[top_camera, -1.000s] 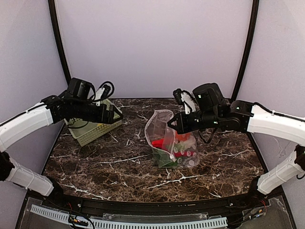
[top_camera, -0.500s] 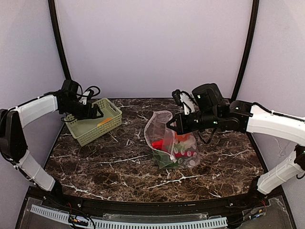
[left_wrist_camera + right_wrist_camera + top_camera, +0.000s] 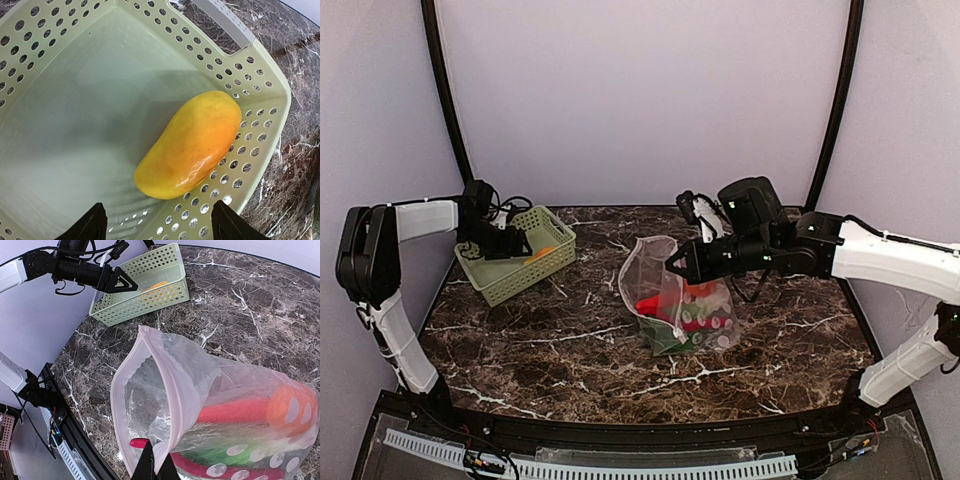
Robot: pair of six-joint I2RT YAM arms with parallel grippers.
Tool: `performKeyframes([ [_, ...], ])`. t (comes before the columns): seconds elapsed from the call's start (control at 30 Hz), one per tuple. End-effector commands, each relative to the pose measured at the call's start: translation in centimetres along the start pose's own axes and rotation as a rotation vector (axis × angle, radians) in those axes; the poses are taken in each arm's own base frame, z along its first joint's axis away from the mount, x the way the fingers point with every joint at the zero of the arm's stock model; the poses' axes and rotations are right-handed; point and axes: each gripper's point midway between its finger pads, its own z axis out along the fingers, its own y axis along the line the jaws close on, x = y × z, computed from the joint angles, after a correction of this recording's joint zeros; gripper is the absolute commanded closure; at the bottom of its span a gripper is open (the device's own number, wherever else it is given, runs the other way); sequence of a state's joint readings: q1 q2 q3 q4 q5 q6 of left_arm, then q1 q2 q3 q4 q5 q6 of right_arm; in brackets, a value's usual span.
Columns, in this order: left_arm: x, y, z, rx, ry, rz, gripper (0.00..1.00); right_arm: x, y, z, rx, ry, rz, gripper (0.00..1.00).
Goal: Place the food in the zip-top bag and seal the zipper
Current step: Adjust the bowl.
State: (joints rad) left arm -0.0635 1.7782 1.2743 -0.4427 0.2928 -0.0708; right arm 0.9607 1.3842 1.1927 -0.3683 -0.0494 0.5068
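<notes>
The clear dotted zip-top bag (image 3: 685, 305) lies mid-table with its mouth held up and open toward the left. My right gripper (image 3: 156, 465) is shut on the bag's rim by the zipper (image 3: 172, 385). Inside the bag are a red chili (image 3: 235, 412), an orange round piece (image 3: 292, 407) and green food (image 3: 225, 452). A yellow-orange piece (image 3: 192, 145) lies alone in the pale green basket (image 3: 270, 75). My left gripper (image 3: 159, 222) hangs open just above the basket floor. Its fingers are apart on either side of the piece's near end, not touching it.
The basket (image 3: 510, 275) sits at the table's back left, near the black frame post (image 3: 445, 90). Dark marble table (image 3: 570, 350) lies between basket and bag. A black rail and a white slotted strip (image 3: 590, 465) run along the near edge.
My left arm has pulled back to the left and lowered its gripper into the basket over the yellow-orange piece. The right gripper, still gripping the bag's rim, has shifted slightly left.
</notes>
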Motion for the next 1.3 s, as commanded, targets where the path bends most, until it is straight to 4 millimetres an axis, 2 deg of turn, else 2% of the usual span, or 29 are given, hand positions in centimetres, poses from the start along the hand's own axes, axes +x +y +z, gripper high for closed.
performKeyframes([
  [0.0, 0.4, 0.3, 0.4, -0.003, 0.029, 0.014, 0.28, -0.9, 0.4, 0.3, -0.023, -0.030, 0.003, 1.00],
  [0.2, 1.7, -0.4, 1.1, 0.040, 0.079, -0.003, 0.29, -0.8, 0.4, 0.4, -0.028, -0.030, 0.010, 1.00],
  [0.33, 2.2, -2.3, 1.2, 0.050, 0.093, 0.040, 0.27, -0.7, 0.5, 0.4, -0.030, -0.029, 0.015, 1.00],
  [0.43, 2.6, -4.4, 1.2, 0.061, 0.097, 0.088, 0.25, -0.8, 0.5, 0.4, -0.032, -0.030, 0.016, 1.00],
  [0.53, 2.9, -5.4, 1.1, 0.065, 0.096, 0.109, 0.24, -0.7, 0.5, 0.4, -0.032, -0.027, 0.018, 1.00],
  [0.77, 3.2, -4.7, 1.6, 0.025, 0.108, 0.121, 0.24, -0.6, 0.6, 0.4, -0.036, -0.025, 0.021, 1.00],
  [0.93, 3.7, -4.7, 2.9, 0.069, 0.152, 0.091, 0.30, -0.4, 0.5, 0.4, -0.034, -0.023, 0.022, 1.00],
  [1.03, 3.6, -5.1, 3.0, 0.122, 0.155, 0.069, 0.32, -0.3, 0.5, 0.3, -0.033, -0.024, 0.023, 1.00],
  [1.17, 3.8, -6.2, 3.3, 0.201, 0.157, 0.069, 0.32, -0.3, 0.4, 0.3, -0.029, -0.023, 0.022, 1.00],
  [1.27, 4.0, -6.3, 3.9, 0.215, 0.177, 0.063, 0.32, -0.4, 0.6, 0.5, -0.035, -0.021, 0.021, 1.00],
])
